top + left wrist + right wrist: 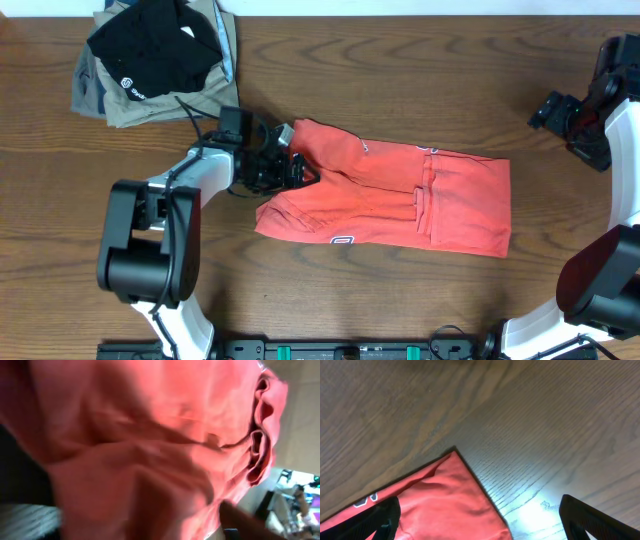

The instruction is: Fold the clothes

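Left claw [285, 168]: sitting at the left end of the shirt [400, 195], touching the bunched cloth there. Being masked overhead by its own dark body, and in the wrist view by blurred red folds filling nearly everything. Not showing whether gripping cloth or merely resting against it, nor how wide.

Right claw [482, 519]: hanging wide, gripping nothing, off to the far right over bare desk [350, 60]. Looking down past both dark fingers [380, 520] at one corner of the shirt lying flat on the wood, with a scrap of white print showing at the left edge of that view.

Shirt: lying mid-desk as a rough folded band, running left to right, squared off at the right end, rumpling and widening slightly toward the left claw. Showing a small white-and-dark emblem [342, 240] along the near edge.

Far left corner: carrying a black garment [155, 50] sitting atop a khaki-grey garment [110, 100], both lying apart from the shirt.
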Robot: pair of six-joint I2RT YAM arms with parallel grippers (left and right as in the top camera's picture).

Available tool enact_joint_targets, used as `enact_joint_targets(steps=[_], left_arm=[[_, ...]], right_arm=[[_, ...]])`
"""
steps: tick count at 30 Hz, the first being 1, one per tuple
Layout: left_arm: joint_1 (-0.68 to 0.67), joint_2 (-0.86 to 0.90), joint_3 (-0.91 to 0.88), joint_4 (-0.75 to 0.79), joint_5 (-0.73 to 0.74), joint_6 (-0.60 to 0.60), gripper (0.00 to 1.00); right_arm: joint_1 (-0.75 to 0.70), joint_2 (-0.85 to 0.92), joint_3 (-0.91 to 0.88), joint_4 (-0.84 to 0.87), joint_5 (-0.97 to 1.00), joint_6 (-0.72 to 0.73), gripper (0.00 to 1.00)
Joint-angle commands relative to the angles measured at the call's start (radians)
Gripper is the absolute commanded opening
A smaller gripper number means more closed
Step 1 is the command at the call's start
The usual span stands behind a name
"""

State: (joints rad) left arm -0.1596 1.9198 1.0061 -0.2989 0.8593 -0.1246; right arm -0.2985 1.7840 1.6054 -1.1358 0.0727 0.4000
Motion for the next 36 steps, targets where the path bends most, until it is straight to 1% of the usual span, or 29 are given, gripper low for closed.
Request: enact_joint_targets(steps=[1,2,4,9,11,15,19,23,26,32,36], left_arm=[[-0.006,0.041,-0.021,0.003,-0.04,0.007,0.2],[-0.002,0.041,-0.02,0.004,-0.04,-0.007,0.13],[0.01,0.041,-0.02,0.003,-0.041,-0.031,0.06],[0.064,0.04,-0.02,-0.019,-0.053,-0.089,0.06],[0.095,0.033,-0.02,-0.06,-0.109,-0.138,0.06],[0.158,-0.006,-0.016,-0.167,-0.167,-0.143,0.06],[0.211,-0.07,0.003,-0.291,-0.19,-0.131,0.06],[0.235,-0.163,0.041,-0.441,-0.317,-0.12,0.06],[0.235,-0.235,0.098,-0.57,-0.391,-0.109,0.06],[0.227,-0.362,0.258,-0.802,-0.41,-0.048,0.06],[0.206,-0.436,0.362,-0.88,-0.431,-0.048,0.06]], right_arm=[[-0.002,-0.002,0.009,-0.001,0.013,-0.013,0.99],[-0.002,-0.002,0.009,-0.001,0.013,-0.013,0.99],[-0.002,-0.002,0.009,-0.001,0.013,-0.012,0.99],[-0.002,-0.002,0.009,-0.001,0.013,-0.013,0.99],[-0.002,-0.002,0.009,-0.001,0.013,-0.013,0.99],[-0.002,-0.002,0.009,-0.001,0.013,-0.013,0.99],[-0.002,-0.002,0.009,-0.001,0.013,-0.012,0.99],[-0.002,-0.002,0.009,-0.001,0.013,-0.013,0.99],[-0.002,-0.002,0.009,-0.001,0.013,-0.013,0.99],[-0.002,-0.002,0.009,-0.001,0.013,-0.013,0.99],[-0.002,-0.002,0.009,-0.001,0.013,-0.013,0.99]])
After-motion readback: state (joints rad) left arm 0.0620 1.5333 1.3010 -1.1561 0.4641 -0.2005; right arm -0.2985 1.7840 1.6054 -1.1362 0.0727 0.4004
